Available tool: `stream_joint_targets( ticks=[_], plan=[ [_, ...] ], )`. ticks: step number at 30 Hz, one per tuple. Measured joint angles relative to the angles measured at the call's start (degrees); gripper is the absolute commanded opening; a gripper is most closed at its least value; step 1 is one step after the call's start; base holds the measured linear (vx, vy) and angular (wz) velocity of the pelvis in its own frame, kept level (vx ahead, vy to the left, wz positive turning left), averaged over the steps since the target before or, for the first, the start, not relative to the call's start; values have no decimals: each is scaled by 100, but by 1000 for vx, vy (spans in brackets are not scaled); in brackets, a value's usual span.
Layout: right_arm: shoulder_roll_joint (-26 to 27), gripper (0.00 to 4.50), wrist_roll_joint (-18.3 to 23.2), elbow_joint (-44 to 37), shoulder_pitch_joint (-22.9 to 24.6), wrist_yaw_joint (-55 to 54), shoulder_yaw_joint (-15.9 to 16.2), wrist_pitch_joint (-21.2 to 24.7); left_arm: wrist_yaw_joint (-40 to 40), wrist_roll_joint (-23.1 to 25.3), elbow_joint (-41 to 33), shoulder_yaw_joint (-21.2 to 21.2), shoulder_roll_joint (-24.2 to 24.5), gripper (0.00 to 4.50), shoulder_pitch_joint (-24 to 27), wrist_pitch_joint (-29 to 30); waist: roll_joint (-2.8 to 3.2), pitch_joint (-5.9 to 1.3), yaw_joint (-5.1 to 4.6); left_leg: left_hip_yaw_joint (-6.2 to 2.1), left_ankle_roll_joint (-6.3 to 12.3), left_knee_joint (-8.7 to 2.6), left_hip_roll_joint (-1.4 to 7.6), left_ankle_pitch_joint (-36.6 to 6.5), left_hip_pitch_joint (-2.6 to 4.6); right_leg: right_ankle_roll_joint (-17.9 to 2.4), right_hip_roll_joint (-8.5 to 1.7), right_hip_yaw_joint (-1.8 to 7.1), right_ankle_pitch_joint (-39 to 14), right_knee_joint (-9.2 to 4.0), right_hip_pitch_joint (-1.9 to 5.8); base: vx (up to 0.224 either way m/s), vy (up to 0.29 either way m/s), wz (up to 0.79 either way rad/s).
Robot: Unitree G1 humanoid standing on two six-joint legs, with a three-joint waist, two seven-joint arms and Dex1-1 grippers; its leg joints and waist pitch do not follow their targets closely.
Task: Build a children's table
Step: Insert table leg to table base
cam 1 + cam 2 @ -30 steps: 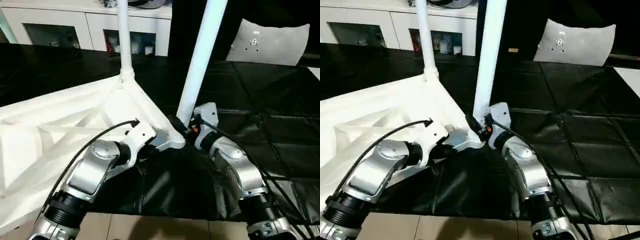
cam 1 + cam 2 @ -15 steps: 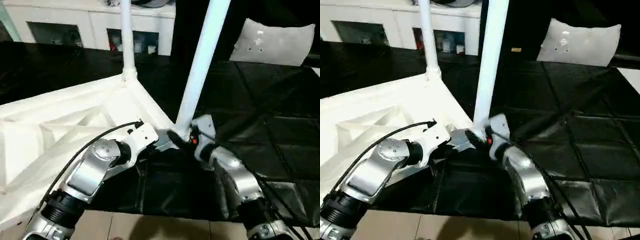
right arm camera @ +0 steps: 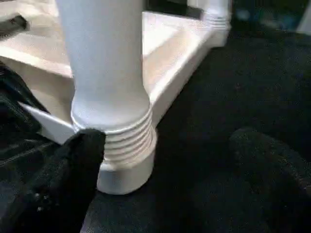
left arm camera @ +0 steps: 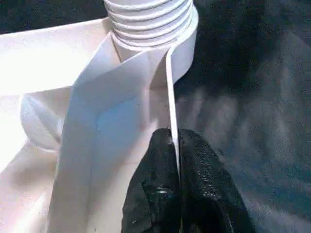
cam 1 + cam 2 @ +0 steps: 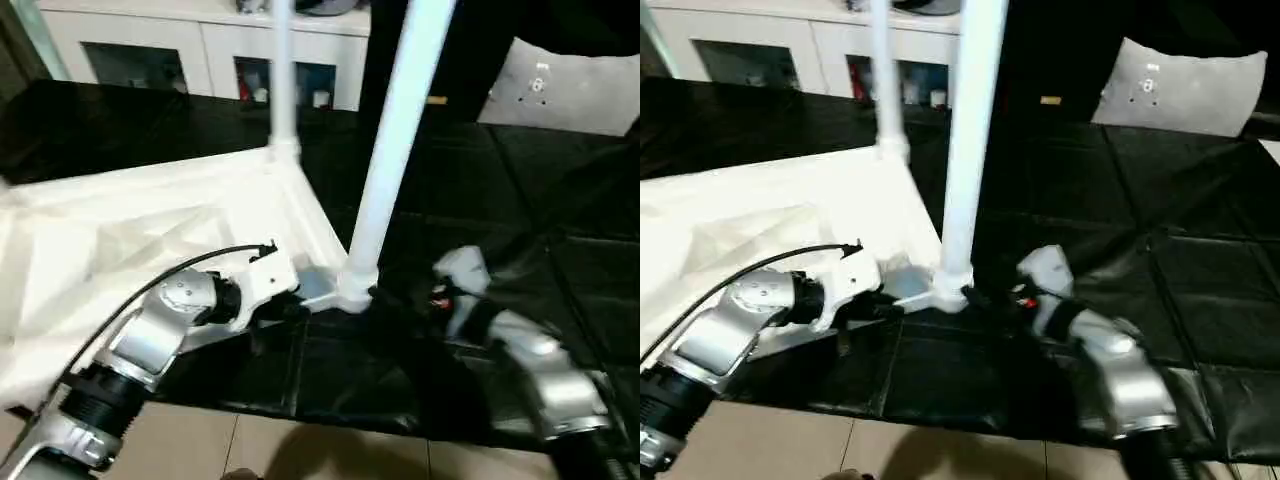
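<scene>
**Black mat on a tiled floor**

A black mat (image 5: 560, 290), creased into squares, covers most of the floor (image 5: 300, 450), whose pale tiles show along the near edge. On the mat lies the table top (image 5: 150, 240), underside up, ribs showing, its near corner close to the mat's front edge. Two legs stand up from it: one (image 5: 965, 150) in the near corner socket, another (image 5: 282, 80) at the far corner. Farther back on the right, a curved grey panel stands on the mat.
</scene>
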Motion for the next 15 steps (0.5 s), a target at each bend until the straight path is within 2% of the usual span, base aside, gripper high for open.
stream_joint_targets(
  ticks=[5,15],
  plan=[
    [-388,448,291,-176,-52,942,151,141,-624,-119,285,-142,130,0,-88,-549,5,3,38,0,22,30,-7,11,0,-6,-16,0,1,25,5,0,0,0],
    [-591,448,164,-57,-417,2033,779,329,-1350,-115,769,-465,135,0,-354,-1426,4,2,126,14,66,51,-6,43,-1,-47,-32,2,26,43,8,0,0,0]
  ],
)
